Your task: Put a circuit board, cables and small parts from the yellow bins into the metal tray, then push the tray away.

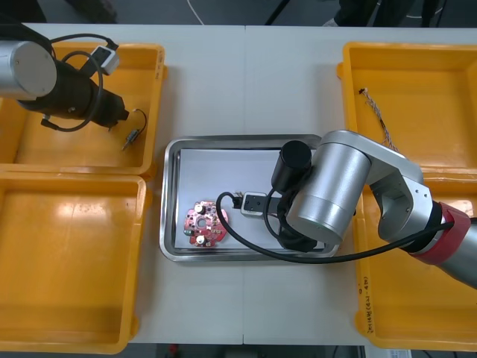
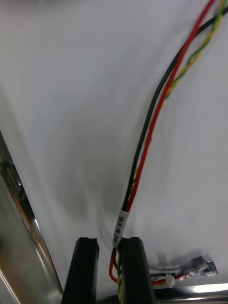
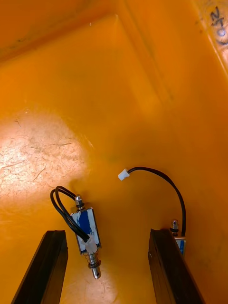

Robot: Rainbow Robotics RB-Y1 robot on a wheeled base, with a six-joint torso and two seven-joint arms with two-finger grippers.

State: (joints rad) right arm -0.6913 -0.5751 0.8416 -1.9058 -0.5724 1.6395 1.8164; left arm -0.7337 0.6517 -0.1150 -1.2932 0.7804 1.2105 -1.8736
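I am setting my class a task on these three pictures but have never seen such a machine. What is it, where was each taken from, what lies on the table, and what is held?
It is a robot with two arms, each ending in a two-fingered tool. The wide picture looks down from above the arms at a table with yellow bins either side of a metal tray; a round red circuit board lies in the tray. The other two come from wrist cameras. The right tool, over the tray, is letting go of a red and yellow cable. The left tool, open, hovers in a bin over a small metal part.
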